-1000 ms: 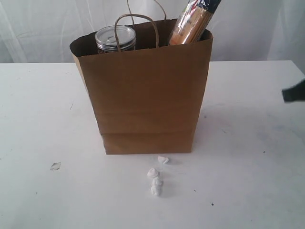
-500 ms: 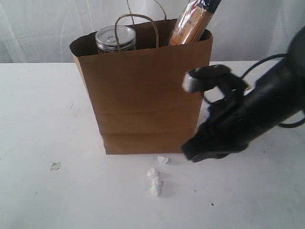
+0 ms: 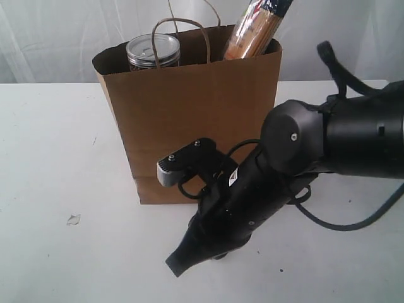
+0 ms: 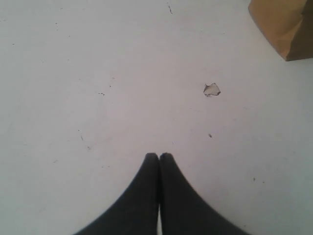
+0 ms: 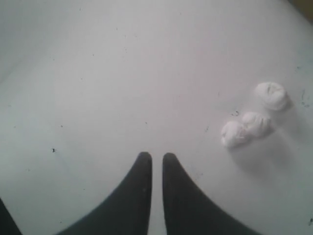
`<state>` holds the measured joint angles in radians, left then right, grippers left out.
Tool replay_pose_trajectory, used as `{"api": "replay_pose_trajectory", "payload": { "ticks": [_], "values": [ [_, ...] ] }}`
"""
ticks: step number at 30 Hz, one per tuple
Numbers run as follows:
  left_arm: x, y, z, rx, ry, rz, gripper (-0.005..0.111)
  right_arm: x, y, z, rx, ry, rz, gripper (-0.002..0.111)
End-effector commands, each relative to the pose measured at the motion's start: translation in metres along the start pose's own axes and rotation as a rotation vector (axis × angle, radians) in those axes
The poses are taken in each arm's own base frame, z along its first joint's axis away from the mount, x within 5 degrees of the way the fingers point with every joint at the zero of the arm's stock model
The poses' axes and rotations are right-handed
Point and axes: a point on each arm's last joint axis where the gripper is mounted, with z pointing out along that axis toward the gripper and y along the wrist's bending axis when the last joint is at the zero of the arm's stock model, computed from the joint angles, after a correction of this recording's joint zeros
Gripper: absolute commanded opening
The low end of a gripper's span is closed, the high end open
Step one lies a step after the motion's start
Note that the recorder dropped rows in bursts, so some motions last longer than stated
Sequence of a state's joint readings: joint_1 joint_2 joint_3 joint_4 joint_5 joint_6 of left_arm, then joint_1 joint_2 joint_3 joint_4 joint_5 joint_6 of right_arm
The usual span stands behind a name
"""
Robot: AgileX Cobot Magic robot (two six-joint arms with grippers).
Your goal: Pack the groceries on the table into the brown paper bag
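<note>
The brown paper bag (image 3: 189,120) stands upright at the middle of the table (image 3: 50,158). A silver-lidded clear jar (image 3: 153,52) and the long spaghetti packet (image 3: 255,28) stick out of its top; the other groceries are out of view. My right arm reaches across in front of the bag, and my right gripper (image 3: 177,264) points down at the table near the front edge. In the right wrist view that gripper (image 5: 156,156) has a narrow gap between its fingers with nothing in it. My left gripper (image 4: 159,156) is shut and empty over bare table, with the bag's corner (image 4: 286,24) off to one side.
Three small white crumpled wads (image 5: 244,129) lie on the table beside my right gripper; the arm hides them in the exterior view. A small torn scrap (image 3: 73,219) lies left of the bag, also seen as the scrap (image 4: 212,89) ahead of my left gripper.
My right arm has swept in from the right edge, across the front of the bag, down and leftward toward the table. It now covers the white wads. The bag has not moved.
</note>
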<state>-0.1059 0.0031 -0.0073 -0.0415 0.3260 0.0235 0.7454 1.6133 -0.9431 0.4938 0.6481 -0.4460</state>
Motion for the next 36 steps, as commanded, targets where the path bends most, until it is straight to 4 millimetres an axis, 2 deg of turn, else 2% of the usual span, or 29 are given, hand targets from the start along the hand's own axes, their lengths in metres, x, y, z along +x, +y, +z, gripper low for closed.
{"api": "replay_pose_trajectory", "payload": {
  "ticks": [1, 5, 10, 14, 19, 24, 27, 36],
  "values": [
    [0.003, 0.0, 0.001, 0.001, 0.011, 0.004, 0.0, 0.001, -0.003, 0.011, -0.001, 0.029, 0.017, 0.024],
    [0.003, 0.0, 0.001, 0.001, 0.011, 0.004, 0.0, 0.002, -0.009, 0.028, 0.015, 0.05, 0.029, 0.042],
    [0.003, 0.0, 0.001, 0.001, 0.011, 0.004, 0.0, -0.008, -0.018, 0.04, 0.065, 0.023, 0.062, 0.043],
    [0.003, 0.0, 0.001, 0.001, 0.011, 0.004, 0.0, -0.025, -0.027, 0.035, 0.168, 0.042, 0.07, 0.043],
    [0.003, 0.0, 0.001, 0.001, 0.011, 0.004, 0.0, -0.026, -0.035, 0.034, 0.263, 0.122, 0.164, 0.043],
    [0.003, 0.0, 0.001, 0.001, 0.011, 0.004, 0.0, -0.025, -0.039, 0.049, 0.264, 0.128, 0.189, 0.04],
    [0.003, 0.0, 0.001, 0.001, 0.011, 0.004, 0.0, -0.026, -0.039, 0.05, 0.26, 0.138, 0.211, 0.038],
    [0.003, 0.0, 0.001, 0.001, 0.011, 0.004, 0.0, -0.027, -0.042, 0.059, 0.262, 0.119, 0.216, 0.019]
  ]
}}
